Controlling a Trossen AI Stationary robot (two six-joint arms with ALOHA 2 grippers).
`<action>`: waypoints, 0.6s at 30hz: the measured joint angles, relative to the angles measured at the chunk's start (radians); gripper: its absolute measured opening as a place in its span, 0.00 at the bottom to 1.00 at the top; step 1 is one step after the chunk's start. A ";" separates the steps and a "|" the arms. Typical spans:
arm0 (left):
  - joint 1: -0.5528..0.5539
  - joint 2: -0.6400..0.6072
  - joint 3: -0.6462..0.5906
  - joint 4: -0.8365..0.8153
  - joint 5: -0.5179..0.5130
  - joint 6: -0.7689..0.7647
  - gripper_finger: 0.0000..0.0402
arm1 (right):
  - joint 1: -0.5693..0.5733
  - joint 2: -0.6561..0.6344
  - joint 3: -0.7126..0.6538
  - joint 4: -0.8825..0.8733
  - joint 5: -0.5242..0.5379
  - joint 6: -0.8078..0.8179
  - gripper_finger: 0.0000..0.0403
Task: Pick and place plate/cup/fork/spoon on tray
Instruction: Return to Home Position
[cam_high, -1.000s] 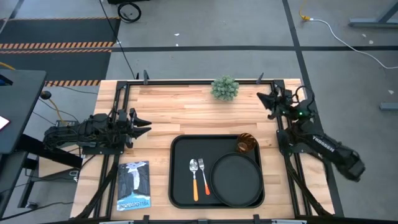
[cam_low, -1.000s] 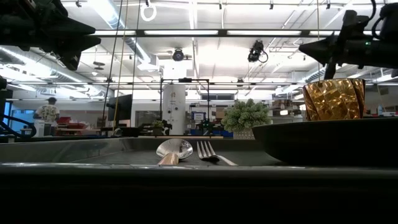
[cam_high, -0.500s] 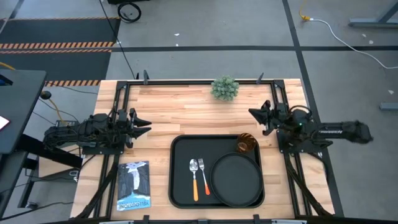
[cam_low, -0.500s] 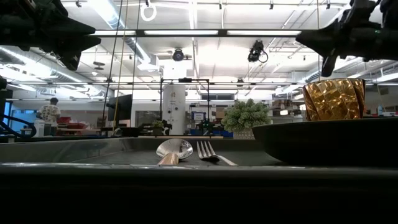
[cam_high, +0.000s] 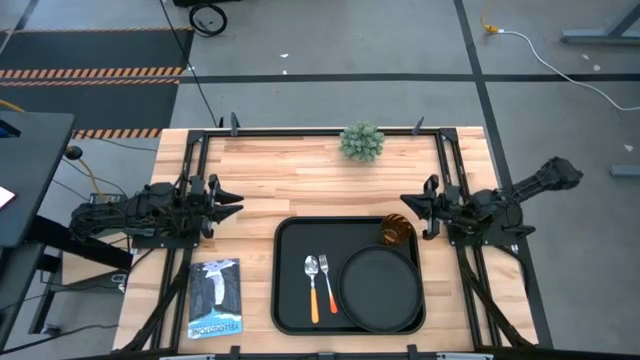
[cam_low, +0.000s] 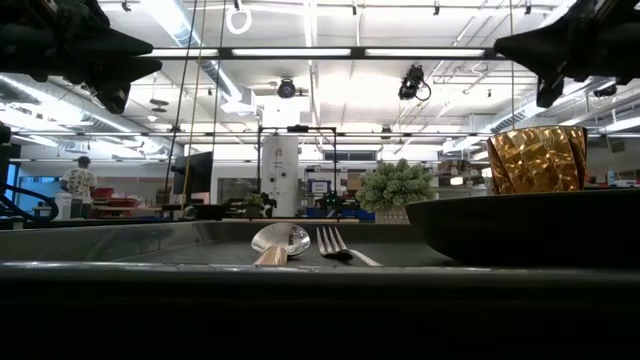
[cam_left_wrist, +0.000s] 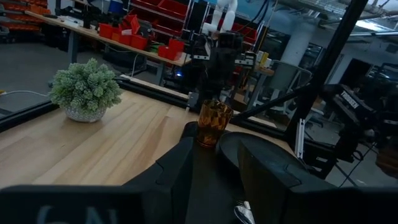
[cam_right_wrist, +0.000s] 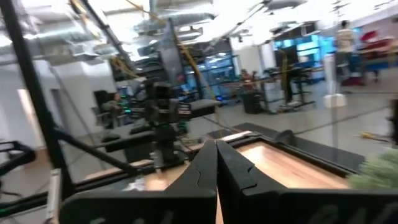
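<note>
Sitting on the tray (cam_high: 290, 300) already — plate (cam_high: 379, 288) at its near right, cup (cam_high: 396, 230) at the far right corner, spoon (cam_high: 312, 281) and fork (cam_high: 327, 281) side by side left of the plate — everything looks placed. The right tool (cam_high: 408, 205) hangs just right of the cup, clenched and empty; the left tool (cam_high: 232, 201) waits at the surface's left, slightly parted, empty.

Tray (cam_high: 285, 290) at worktop (cam_high: 260, 190) front centre. On tray: spoon (cam_high: 312, 285) left, fork (cam_high: 327, 282) just beside it on its right, plate (cam_high: 379, 290) right of both, cup (cam_high: 396, 230) behind plate at tray's rear right corner. Potted plant (cam_high: 361, 141) at rear edge; booklet (cam_high: 215, 298) left of tray.
</note>
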 joint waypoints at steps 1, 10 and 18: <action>0.000 0.000 0.000 0.000 0.000 0.000 0.33 | 0.011 -0.019 0.000 -0.021 0.025 -0.006 0.00; 0.000 0.000 0.000 -0.001 0.000 0.000 0.33 | 0.061 -0.279 0.000 -0.264 0.048 -0.003 0.00; 0.000 0.001 0.000 0.003 0.000 0.000 0.33 | 0.060 -0.363 0.000 -0.365 -0.001 0.028 0.00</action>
